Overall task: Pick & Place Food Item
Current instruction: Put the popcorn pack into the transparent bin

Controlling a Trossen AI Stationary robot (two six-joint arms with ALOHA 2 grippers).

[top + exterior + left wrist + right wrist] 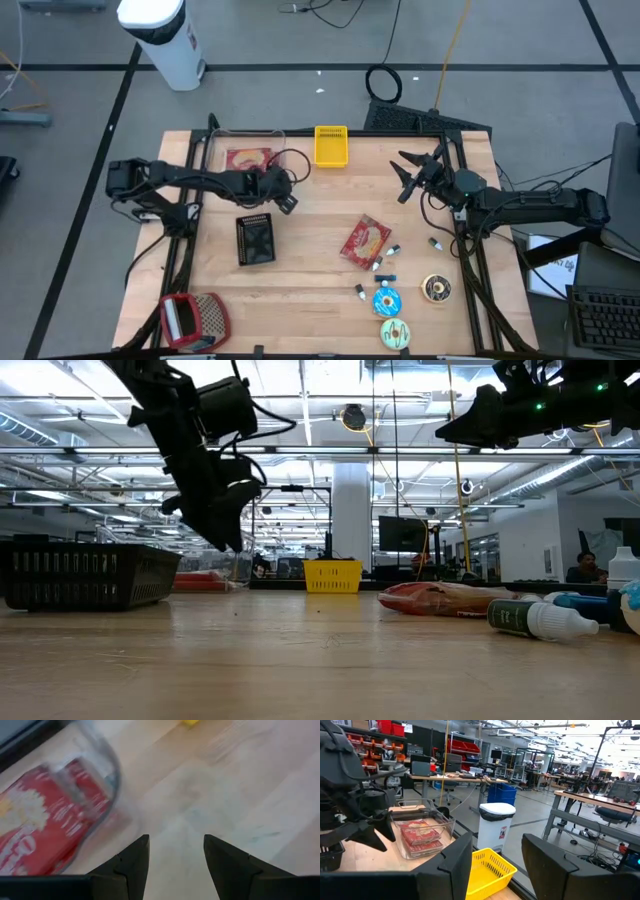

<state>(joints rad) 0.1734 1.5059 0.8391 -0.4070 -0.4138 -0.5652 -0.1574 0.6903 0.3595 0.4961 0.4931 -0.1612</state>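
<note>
A red snack packet (365, 242) lies flat on the wooden table near its middle, also seen in the low view (440, 598). A second red packet (40, 825) lies inside a clear container (245, 158) at the far left. My left gripper (285, 200) hangs open and slanting down just off the container's right corner, over bare wood (175, 855), with nothing between its fingers. It stays clear of the table in the low view (225, 530). My right gripper (408, 180) waits raised at the far right, open and empty (495, 855).
A yellow basket (331, 145) stands at the far edge, a black basket (256, 240) near the left middle, a red basket (195, 318) at the near left. Doughnuts (436, 289) and small bottles (540, 618) lie near the right front. Bare wood lies between the baskets and the packet.
</note>
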